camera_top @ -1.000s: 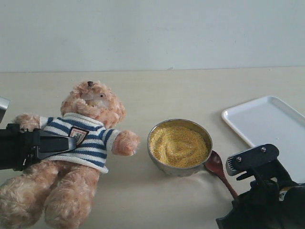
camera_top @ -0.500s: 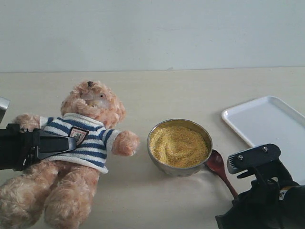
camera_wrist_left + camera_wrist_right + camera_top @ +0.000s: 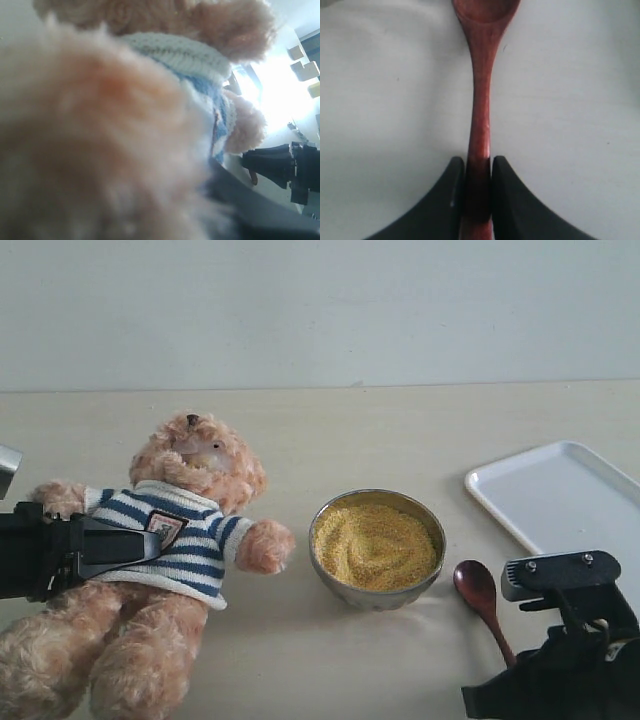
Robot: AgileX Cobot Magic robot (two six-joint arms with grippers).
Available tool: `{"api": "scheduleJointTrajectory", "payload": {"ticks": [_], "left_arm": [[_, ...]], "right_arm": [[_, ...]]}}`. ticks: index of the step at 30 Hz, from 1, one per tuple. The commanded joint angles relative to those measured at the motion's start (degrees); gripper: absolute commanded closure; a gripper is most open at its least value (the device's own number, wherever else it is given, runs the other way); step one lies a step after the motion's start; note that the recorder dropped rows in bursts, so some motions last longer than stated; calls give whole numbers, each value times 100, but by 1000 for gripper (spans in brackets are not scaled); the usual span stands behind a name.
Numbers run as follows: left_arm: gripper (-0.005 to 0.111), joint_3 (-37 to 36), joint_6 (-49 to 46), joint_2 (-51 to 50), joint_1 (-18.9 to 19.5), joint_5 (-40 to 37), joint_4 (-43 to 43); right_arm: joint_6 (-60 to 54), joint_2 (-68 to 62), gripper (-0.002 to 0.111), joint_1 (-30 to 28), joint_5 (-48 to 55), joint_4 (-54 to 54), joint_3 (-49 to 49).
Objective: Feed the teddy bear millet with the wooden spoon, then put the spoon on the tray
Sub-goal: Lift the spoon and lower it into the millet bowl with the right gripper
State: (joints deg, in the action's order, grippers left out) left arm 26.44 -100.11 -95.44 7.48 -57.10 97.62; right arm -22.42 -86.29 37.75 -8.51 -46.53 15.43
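The teddy bear (image 3: 185, 540) lies on its back at the left, in its striped shirt. My left gripper (image 3: 120, 545) reaches in from the left edge and is shut on the bear's side, one black finger across its chest. Blurred fur of the teddy bear (image 3: 100, 125) fills the left wrist view. The metal bowl (image 3: 377, 597) heaped with millet (image 3: 375, 543) stands in the middle. The wooden spoon (image 3: 483, 598) sits just right of the bowl, apart from it. My right gripper (image 3: 478, 162) is shut on the wooden spoon (image 3: 480, 100) by its handle; its bowl looks empty. The tray (image 3: 560, 495) lies at the right.
The right arm's black body (image 3: 565, 670) fills the lower right corner, partly overlapping the tray's near edge. A pale wall rises behind the table. The right arm (image 3: 280, 165) also shows in the left wrist view, beyond the bear.
The spoon has moved right, away from the bowl's side, with my right gripper holding it. The bear has shifted slightly to the right in my left gripper.
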Motion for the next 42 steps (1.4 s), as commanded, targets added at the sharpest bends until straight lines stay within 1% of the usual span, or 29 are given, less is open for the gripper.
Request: {"api": "scheduleJointTrajectory", "payload": {"ticks": [1,6,12,14,16,19,23,25,27,29,31,33,36,38,40,42], "left_arm": [[102,-11,12,11,0,-134,29],[102,-11,12,11,0,-134,29],[102,-11,12,11,0,-134,29],[102,-11,22,11,0,-134,30],[102,-11,22,11,0,-134,30],[102,-52,20,11,0,-134,18],[102,-73,20,11,0,-134,18],[102,-73,20,11,0,-134,18],[102,-73,20,11,0,-134,18],[102,-67,20,11,0,-134,31],[102,-67,20,11,0,-134,40],[102,-67,20,11,0,-134,40],[102,-67,20,11,0,-111,42],[102,-67,20,11,0,-46,67],[102,-67,20,11,0,70,103],[102,-67,20,11,0,144,165]], "right_arm": [[-85,416,108,-7,231,-65,-63],[-378,729,108,-7,279,-65,-49],[-521,730,108,-7,372,-65,-49],[-521,730,108,-7,285,-77,-49],[-549,730,108,-45,71,-313,-49],[-990,809,108,-443,-62,-891,-49],[-1956,1116,108,-1332,155,-1221,21],[-2466,1328,108,-1731,725,-1210,273],[-2914,1497,108,-1971,1399,-1210,691],[-3039,1543,108,-2103,1967,-1126,1312],[-2881,1484,108,-2194,2541,-786,1948],[-2299,1310,108,-2281,3267,-43,2597],[-943,813,108,-2292,4931,2160,3657],[-256,432,108,-2292,6090,3309,4153],[69,197,108,-2292,6764,3985,4551],[70,101,108,-2215,7191,4113,4916]]}}
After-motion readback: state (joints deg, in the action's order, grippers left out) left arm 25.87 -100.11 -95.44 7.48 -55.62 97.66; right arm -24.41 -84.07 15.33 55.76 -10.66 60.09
